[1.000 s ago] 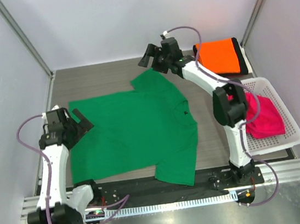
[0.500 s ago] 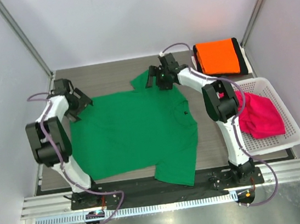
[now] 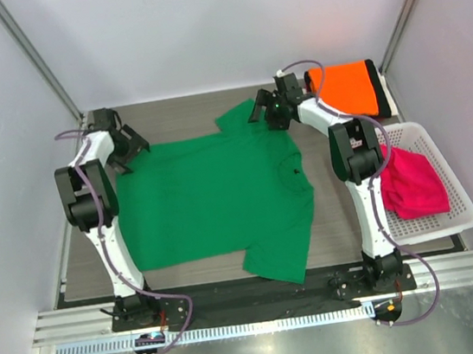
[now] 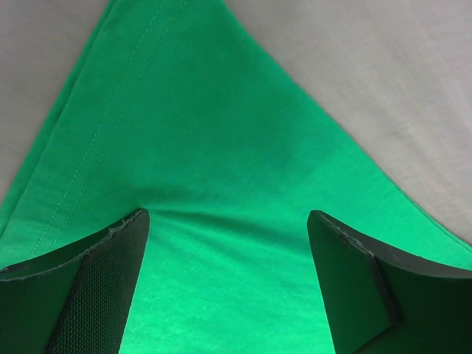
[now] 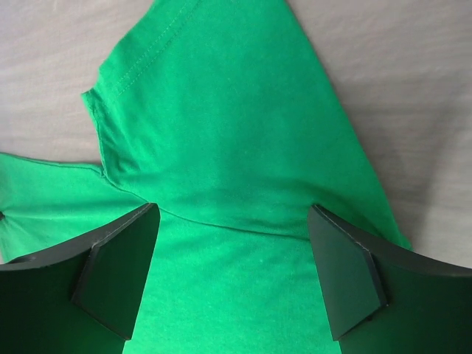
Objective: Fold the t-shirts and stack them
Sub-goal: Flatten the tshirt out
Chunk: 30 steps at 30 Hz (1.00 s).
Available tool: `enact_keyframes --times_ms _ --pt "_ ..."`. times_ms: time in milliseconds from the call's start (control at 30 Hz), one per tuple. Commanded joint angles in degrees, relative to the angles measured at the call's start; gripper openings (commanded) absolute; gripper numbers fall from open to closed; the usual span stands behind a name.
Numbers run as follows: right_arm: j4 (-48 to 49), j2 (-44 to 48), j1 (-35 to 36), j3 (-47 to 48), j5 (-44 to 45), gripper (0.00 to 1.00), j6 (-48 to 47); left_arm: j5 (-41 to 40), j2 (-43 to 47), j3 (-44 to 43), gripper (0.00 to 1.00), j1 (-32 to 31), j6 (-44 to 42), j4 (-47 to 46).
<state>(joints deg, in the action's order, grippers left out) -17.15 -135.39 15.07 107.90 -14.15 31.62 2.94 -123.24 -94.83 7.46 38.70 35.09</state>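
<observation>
A bright green t-shirt (image 3: 218,201) lies spread flat on the table. My left gripper (image 3: 128,148) is open over its far left corner; in the left wrist view the gripper (image 4: 228,215) straddles the green cloth (image 4: 214,147) with its hemmed edge. My right gripper (image 3: 264,110) is open over the far sleeve; in the right wrist view the gripper (image 5: 234,209) straddles the sleeve (image 5: 221,110) at its seam. A folded orange t-shirt (image 3: 345,88) lies on a black one (image 3: 381,92) at the far right. A magenta-pink t-shirt (image 3: 414,184) lies crumpled in the basket.
The white mesh basket (image 3: 452,225) stands at the right edge of the table. Grey walls and metal posts enclose the table on three sides. Bare wooden tabletop (image 3: 176,115) shows beyond the green shirt.
Both arms reached to the far side. My left gripper went from the table's left middle to the shirt's far left corner. My right gripper came down onto the far sleeve, which shifted right.
</observation>
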Motion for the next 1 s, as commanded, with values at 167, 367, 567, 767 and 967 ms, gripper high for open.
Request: enact_keyframes --times_ms 167,367,567,767,967 --pt "-7.36 -9.44 -4.17 13.27 4.48 0.89 -1.56 2.6 -13.33 -15.97 0.89 -3.5 0.15 3.3" --pt "-10.01 -12.35 -4.17 21.91 2.64 0.9 -2.0 5.14 -12.22 -21.19 0.89 -4.39 1.82 5.51" --pt "-10.28 -2.62 -3.56 21.93 1.85 1.0 -1.65 1.03 3.24 -13.5 0.94 -4.13 -0.99 9.38" --pt "-10.8 16.25 -0.67 8.61 5.09 1.0 -3.4 -6.88 30.48 14.33 0.96 -0.79 0.85 7.54" --pt "-10.8 37.71 2.42 -20.54 7.74 1.0 0.54 -12.86 52.55 38.17 0.95 2.38 7.25 8.41"
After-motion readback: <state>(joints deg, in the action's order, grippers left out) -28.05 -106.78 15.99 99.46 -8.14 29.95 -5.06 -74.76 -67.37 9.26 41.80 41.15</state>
